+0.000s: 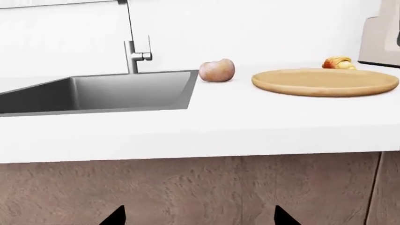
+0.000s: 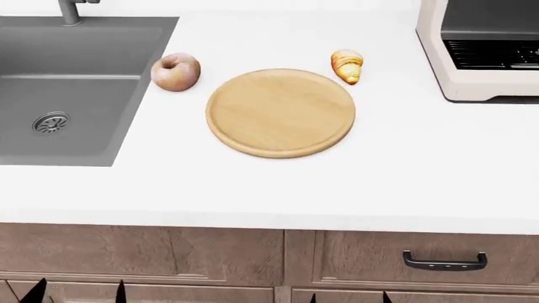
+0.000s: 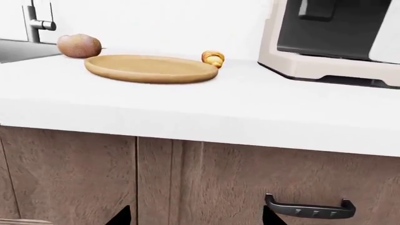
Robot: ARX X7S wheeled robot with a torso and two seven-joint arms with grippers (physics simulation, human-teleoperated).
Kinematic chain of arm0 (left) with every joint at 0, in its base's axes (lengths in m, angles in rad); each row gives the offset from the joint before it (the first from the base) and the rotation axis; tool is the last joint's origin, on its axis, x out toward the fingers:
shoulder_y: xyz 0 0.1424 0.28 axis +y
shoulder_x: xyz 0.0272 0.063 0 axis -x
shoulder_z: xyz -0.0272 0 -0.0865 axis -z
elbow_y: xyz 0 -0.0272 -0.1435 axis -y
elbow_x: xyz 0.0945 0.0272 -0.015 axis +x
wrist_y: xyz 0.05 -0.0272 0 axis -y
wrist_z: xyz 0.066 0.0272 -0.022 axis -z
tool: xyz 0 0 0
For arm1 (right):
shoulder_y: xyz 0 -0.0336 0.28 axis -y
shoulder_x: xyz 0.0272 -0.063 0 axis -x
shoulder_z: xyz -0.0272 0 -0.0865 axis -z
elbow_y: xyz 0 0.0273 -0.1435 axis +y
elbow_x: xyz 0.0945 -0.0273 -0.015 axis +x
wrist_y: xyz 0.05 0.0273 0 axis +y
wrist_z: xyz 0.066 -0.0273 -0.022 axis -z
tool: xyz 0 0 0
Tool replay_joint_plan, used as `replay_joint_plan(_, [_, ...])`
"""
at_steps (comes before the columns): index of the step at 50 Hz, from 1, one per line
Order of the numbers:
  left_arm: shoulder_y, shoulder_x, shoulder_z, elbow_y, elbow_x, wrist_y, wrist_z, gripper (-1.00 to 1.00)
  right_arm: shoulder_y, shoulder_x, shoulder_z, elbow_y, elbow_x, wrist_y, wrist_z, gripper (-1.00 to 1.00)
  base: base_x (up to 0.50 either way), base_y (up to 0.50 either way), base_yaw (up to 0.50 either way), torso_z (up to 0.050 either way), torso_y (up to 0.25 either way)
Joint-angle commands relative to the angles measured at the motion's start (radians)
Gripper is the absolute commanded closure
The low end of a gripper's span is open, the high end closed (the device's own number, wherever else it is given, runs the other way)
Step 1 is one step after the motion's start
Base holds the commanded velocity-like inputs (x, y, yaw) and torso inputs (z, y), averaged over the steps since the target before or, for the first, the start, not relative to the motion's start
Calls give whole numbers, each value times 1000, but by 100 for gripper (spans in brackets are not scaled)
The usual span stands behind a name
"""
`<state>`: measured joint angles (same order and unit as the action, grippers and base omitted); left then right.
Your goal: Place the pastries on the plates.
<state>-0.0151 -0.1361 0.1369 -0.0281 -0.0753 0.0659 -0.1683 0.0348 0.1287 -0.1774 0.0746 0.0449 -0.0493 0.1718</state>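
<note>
Item 1, plate (image 2: 281,113): a round, flat, light wooden disc with a raised rim, not white, is being shown on the white counter (image 2: 404,183); it is being taken as the landmark for all entries. Only this one plate is being seen.

Item 2, croissant (image 2: 347,65): a small golden-brown ridged piece is being shown just beside the plate's far rim, on the side toward the appliance (image 2: 481,47), apart from the rim and not on it.

Item 3, apple (image 2: 175,72): a round pinkish piece with a dimple is being shown near the plate's rim on the side toward the sink (image 2: 76,88), also off the plate, close to the sink's edge.

Item 4, left gripper (image 1: 198,216) and right gripper (image 3: 195,214): only dark fingertips are being shown, well apart from the plate, down in front of the cabinet fronts (image 2: 151,255). In each, the tips are being held wide, with nothing between them.

Handling note (judgement): no pastry is being gripped yet, so the approach is being counted as the step in hand. The croissant is best being taken by the right gripper across its narrow width, from above. The apple is best being closed on gently, lest it be nudged into the sink. Each piece is best being lifted clear of the raised rim before being released.
</note>
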Motion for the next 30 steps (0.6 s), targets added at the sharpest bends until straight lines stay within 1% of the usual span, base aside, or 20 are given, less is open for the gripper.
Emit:
replay_joint_plan(1, [22,74,-108,32,48,-27,93,-100,-17,-81,109,-10,-75,11,-104,-100,0,0,0,0,0])
replay_joint_plan(7, [25,65,-96,65,32,-58,90,-100,-15,-71,97,-19,-63,16,-94,-100,0,0,0,0,0])
replay_joint_plan(10, [21,58,-88,104,36,-103,82,-100,-18,-65,105,-82,-41,57,-92,-100,0,0,0,0,0])
replay_joint_plan(12, [20,47,-76,189,37,-167,87,-100,-18,-58,109,-167,-37,122,-86,-100,0,0,0,0,0])
replay_joint_plan(13, [12,43,-80,251,25,-222,88,-100,-16,-52,109,-215,-34,164,-88,-100,0,0,0,0,0])
replay_joint_plan(14, [8,41,-82,269,16,-242,90,-100,-12,-50,108,-231,-33,187,-86,-100,0,0,0,0,0])
replay_joint_plan(16, [-26,30,-89,363,-8,-366,90,-100,29,-35,100,-320,-42,305,-90,-100,0,0,0,0,0])
replay_joint_plan(17, [-40,26,-87,381,-12,-402,90,-100,47,-29,95,-346,-48,353,-92,-100,0,0,0,0,0])
replay_joint_plan(18, [-75,15,-76,415,-5,-473,89,-100,83,-21,94,-396,-46,430,-99,-100,0,0,0,0,0])
replay_joint_plan(20, [-127,0,-61,460,-6,-550,99,-100,147,-12,115,-461,-19,540,-114,-100,0,0,0,0,0])
replay_joint_plan(21, [-141,-3,-57,469,-6,-574,99,-100,162,-7,116,-471,-16,564,-116,-100,0,0,0,0,0])
replay_joint_plan(22, [-186,-8,-54,489,-8,-634,100,-100,214,4,131,-494,-3,632,-125,-100,0,0,0,0,0])
replay_joint_plan(23, [-204,-16,-45,497,-3,-655,104,-100,235,12,133,-504,1,664,-130,-100,0,0,0,0,0])
replay_joint_plan(24, [-236,-15,-59,518,-25,-712,109,-100,270,25,139,-524,5,711,-136,-100,0,0,0,0,0])
replay_joint_plan(26, [-272,-21,-68,541,-39,-769,112,-100,311,46,137,-547,2,764,-144,-100,0,0,0,0,0])
replay_joint_plan(28, [-298,-35,-56,544,-28,-796,110,-100,340,53,145,-559,17,806,-156,-100,0,0,0,0,0])
replay_joint_plan(30, [-343,-52,-37,539,-15,-866,109,-100,387,62,161,-562,40,858,-174,-100,0,0,0,0,0])
